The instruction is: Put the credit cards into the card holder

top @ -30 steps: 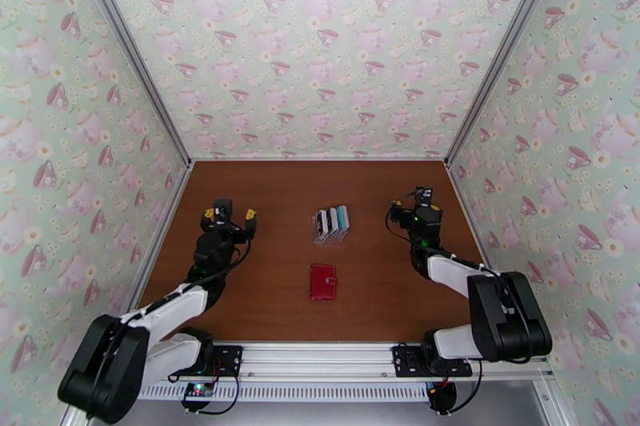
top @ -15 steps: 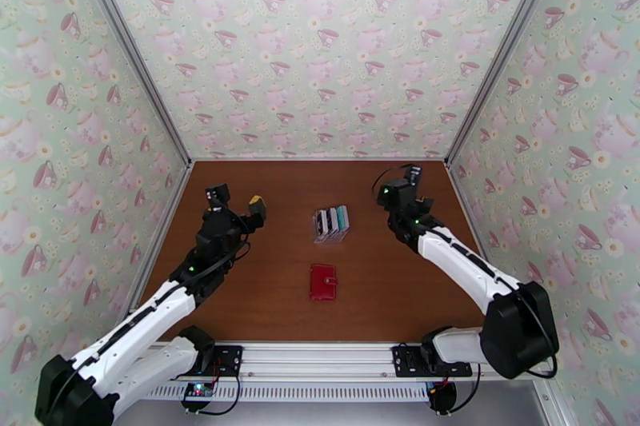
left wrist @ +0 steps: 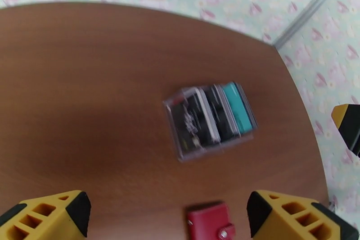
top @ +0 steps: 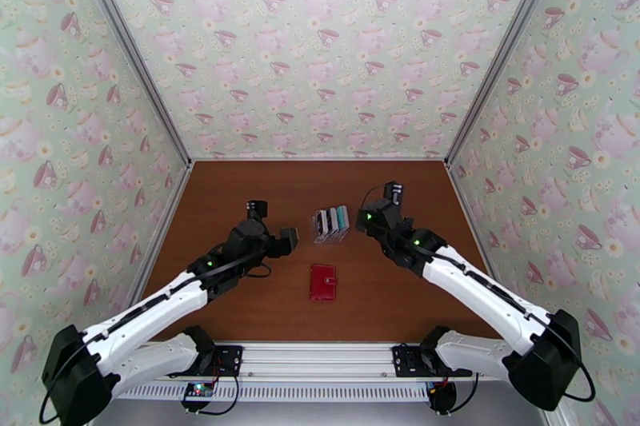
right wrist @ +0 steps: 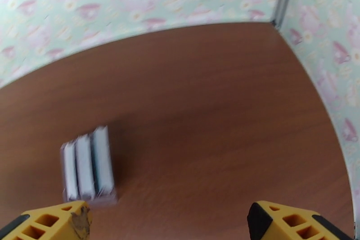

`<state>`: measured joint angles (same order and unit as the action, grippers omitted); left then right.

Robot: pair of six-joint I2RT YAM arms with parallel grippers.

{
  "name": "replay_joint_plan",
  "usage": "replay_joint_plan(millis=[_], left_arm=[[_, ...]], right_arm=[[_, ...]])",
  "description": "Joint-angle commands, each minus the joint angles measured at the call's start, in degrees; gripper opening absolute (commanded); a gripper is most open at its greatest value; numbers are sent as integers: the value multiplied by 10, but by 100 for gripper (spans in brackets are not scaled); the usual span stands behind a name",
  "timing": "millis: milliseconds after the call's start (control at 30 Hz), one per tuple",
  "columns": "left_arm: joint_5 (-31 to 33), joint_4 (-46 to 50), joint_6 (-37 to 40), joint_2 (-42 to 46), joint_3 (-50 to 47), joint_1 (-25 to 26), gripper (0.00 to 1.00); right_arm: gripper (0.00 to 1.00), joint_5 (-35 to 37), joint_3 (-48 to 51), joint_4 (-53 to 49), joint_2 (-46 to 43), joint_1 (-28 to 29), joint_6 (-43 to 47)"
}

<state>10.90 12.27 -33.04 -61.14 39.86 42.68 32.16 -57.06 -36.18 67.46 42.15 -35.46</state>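
- The left gripper (left wrist: 168,218) is seen with its yellow fingers (left wrist: 49,216) set wide apart at the lower corners of the left wrist view. Nothing is held between them.
- In the top view this gripper is found over the table (top: 232,180), left of the centre line and clear of every object.
- The right gripper (right wrist: 168,223) is likewise seen spread, with nothing gripped. It is found to the right of the clear stand (top: 330,238), near it but not touching.
- The credit cards (top: 332,219) are stood on edge, side by side, in the slots of the clear stand at mid-table.
- Black and white cards are noted toward the stand's left, and a teal card (left wrist: 237,108) at its right end.
- From the right wrist, the cards' pale faces are seen, blurred.
- The card holder (top: 323,281) is laid flat and closed on the table, with its snap tab fastened. It lies nearer the arm bases than the stand and is apart from it.
- Its upper edge is seen between the left fingers in the wrist view.
- Both wrist pictures are blurred, so card print cannot be read.
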Motion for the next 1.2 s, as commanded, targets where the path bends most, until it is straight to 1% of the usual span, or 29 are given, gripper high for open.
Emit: replay_joint_plan(millis=[0,67,200,333,433,533,633,733,800,867,900,1000,1033,1167], left_arm=[[-45,-5,-58,-8,-30,26,89],[-62,-24,-78,-13,-45,38,85],[-80,-52,-109,-26,-71,58,80],[-111,-109,-140,-54,-103,69,74],[-137,-170,-164,-93,-125,77,71],[-147,-229,-181,-134,-136,92,69],[-156,-271,-191,-171,-134,109,65],[-156,-289,-202,-198,-129,126,61],[-150,-292,-209,-207,-130,136,58],[-146,-295,-216,-211,-134,144,54],[-144,-295,-222,-211,-137,148,53],[-135,-294,-234,-203,-152,155,51],[-132,-290,-236,-198,-156,157,50],[-117,-255,-239,-178,-160,164,45]], right_arm=[[96,-28,6,-56,-16,44,-49],[96,-40,10,-62,-15,68,-68],[96,-38,9,-73,8,118,-98],[96,-39,8,-74,38,157,-121],[96,-57,16,-53,57,177,-133],[96,-68,16,-38,82,194,-142],[95,-69,5,-45,106,205,-158],[93,-72,8,-36,115,217,-171],[88,-82,13,-29,122,219,-177],[79,-90,17,-25,130,219,-182],[72,-94,20,-20,133,219,-182],[58,-105,26,-6,139,219,-182],[56,-106,27,-2,142,219,-182],[54,-108,16,-11,167,219,-182]])
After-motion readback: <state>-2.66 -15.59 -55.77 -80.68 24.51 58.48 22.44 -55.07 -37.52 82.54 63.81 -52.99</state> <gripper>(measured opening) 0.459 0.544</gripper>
